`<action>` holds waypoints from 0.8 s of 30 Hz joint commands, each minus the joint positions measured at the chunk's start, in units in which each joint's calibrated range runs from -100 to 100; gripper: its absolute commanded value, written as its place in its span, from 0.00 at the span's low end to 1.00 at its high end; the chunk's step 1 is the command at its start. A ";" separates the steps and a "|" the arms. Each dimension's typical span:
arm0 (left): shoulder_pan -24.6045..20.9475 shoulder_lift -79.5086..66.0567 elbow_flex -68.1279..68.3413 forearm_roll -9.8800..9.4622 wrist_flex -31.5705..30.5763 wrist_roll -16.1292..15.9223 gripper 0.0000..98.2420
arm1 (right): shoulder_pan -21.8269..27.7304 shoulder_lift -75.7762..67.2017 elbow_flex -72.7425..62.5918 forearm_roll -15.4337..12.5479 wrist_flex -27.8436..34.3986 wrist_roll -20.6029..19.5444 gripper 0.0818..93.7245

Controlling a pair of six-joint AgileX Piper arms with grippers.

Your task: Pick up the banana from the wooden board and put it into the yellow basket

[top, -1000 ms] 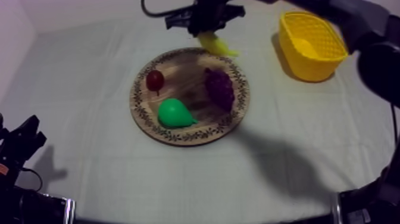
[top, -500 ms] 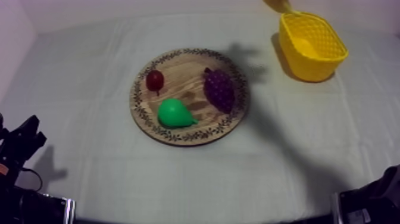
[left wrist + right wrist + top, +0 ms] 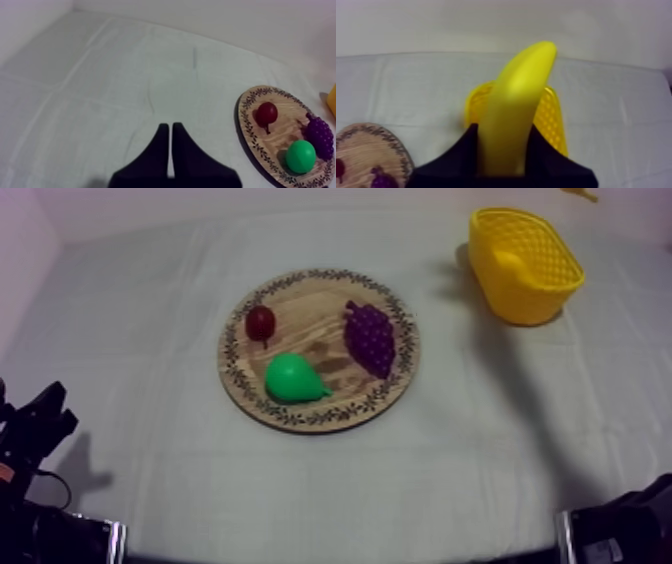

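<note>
At the middle of the surface [image 3: 150, 308], seen from above, the round wooden board [image 3: 300, 420] carries three toy fruits: the small red fruit [image 3: 261, 321] at its 10 o'clock, the pear [image 3: 292, 378] at 7 o'clock and the bunch of grapes [image 3: 370, 338] at 3 o'clock. The yellow basket [image 3: 525, 263] stands well apart, toward 2 o'clock from the board, and the left gripper [image 3: 35, 433] sits low at the surface's 8 o'clock edge. In the left wrist view that gripper's fingers are pressed together in a narrow wedge over bare cloth, holding nothing, with the board and its three fruits off to one side. In the right wrist view the right gripper [image 3: 502, 131] is pinching the banana [image 3: 516, 100] across its thick lower body, one finger on each flank. The fruit stands nearly upright, its tip curving up and away, with the basket directly behind and below it and the board's rim off to the side. The banana is off the board but not yet in the basket. It looks light, stiff and smooth-skinned — likely hollow plastic — so it could swivel in a narrow pinch. A hold across the broad middle, as here, seems soundest; the tapered ends would probably slide out.
</note>
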State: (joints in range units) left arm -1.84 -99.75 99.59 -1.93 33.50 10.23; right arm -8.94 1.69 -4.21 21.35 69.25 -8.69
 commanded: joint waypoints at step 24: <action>-0.01 0.00 -0.04 0.00 0.05 0.01 0.00 | 6.22 22.36 -0.24 -1.22 -10.19 -1.52 0.10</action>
State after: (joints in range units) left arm -1.84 -99.75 99.59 -1.93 33.58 10.23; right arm -2.76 21.90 -4.04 19.98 59.10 -10.08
